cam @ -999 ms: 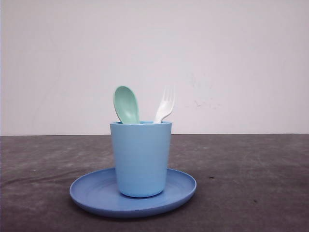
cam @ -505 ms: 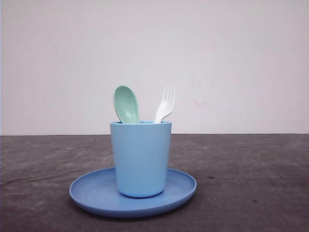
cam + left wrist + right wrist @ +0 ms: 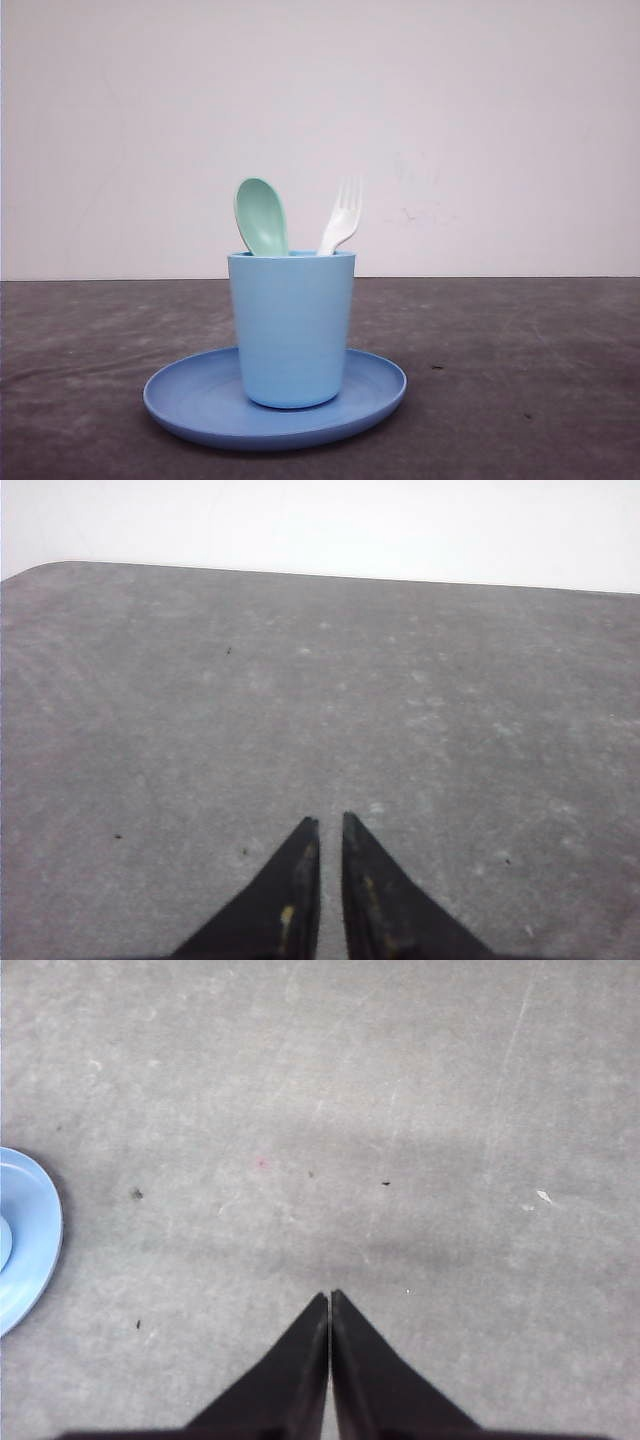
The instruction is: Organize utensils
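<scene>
Both utensils stand upright in the light blue cup (image 3: 292, 328): the mint-green spoon (image 3: 261, 216) on the left, bowl up, and the white fork (image 3: 342, 216) on the right, tines up. Their handles are hidden inside the cup. The cup stands on the round blue plate (image 3: 190, 400) in the middle of the table. My left gripper (image 3: 328, 822) hangs over bare grey table, its black fingers nearly together with a thin gap and nothing between them. My right gripper (image 3: 330, 1296) is shut and empty over bare table, with the plate's rim (image 3: 38, 1230) off to one side.
The dark grey table (image 3: 520, 380) stretches to both sides of the plate. A white wall (image 3: 480, 120) stands behind it. In the left wrist view a rounded table corner (image 3: 50, 572) meets the wall.
</scene>
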Robot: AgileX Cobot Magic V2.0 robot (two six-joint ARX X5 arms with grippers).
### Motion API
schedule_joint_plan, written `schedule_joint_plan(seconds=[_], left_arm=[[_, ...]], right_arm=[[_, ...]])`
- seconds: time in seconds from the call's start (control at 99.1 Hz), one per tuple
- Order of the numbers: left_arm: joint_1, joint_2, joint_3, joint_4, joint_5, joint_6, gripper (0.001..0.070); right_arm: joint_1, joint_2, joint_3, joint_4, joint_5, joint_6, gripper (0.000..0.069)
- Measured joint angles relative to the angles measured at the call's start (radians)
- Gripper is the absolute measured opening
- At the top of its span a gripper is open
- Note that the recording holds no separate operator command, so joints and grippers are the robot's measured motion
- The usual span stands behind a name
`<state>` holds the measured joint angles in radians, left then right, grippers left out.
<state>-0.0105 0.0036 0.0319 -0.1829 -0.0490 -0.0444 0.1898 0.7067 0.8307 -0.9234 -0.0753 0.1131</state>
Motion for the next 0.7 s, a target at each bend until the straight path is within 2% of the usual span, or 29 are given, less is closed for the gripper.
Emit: schedule_joint_plan(seconds=[0.697], left_arm=[[0.0, 0.0, 0.0, 0.0, 0.002, 0.0, 0.0014]], right_arm=[[0.0, -0.007, 0.0, 0.0, 0.003, 0.0, 0.0001]])
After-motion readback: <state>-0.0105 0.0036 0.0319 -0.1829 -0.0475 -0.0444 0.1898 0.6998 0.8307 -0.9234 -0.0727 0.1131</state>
